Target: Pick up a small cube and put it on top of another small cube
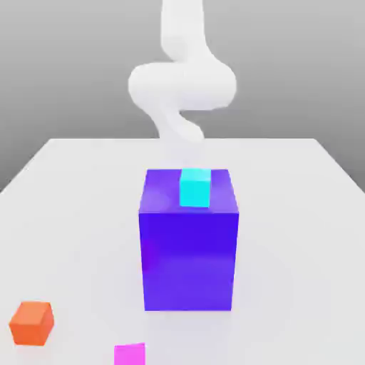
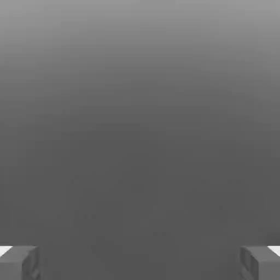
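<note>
right now my claw (image 2: 140, 263) is spread wide with nothing between its tips, so the step in hand, as i judge it, is the reach for the small magenta cube (image 1: 130, 355). it sits on the tabletop (image 1: 299, 235) toward the exterior view's near edge, between the small orange cube (image 1: 32, 324) and the big blue-purple cube (image 1: 188, 260), somewhat nearer the viewer than either. to do this well, i should travel high first, since the big cube stands tall with the small cyan cube (image 1: 195, 188) on its top, and a low sweep of my arm (image 1: 182, 85) could knock that one off. then i should stop squarely above the magenta cube, turn so my two tips face opposite flat sides, and come straight down, slowly, before closing at about its mid-height. a grip set too high or across a corner might twist it or squeeze it out. i ought to close evenly and lift straight up before moving sideways.

the cube itself is plain bright pink, smooth and unmarked, far smaller than the big block. its lower part is cut off by the picture's edge, so perhaps it lies flat and nearly square to the viewer, though i can't be sure of its full shape.
</note>
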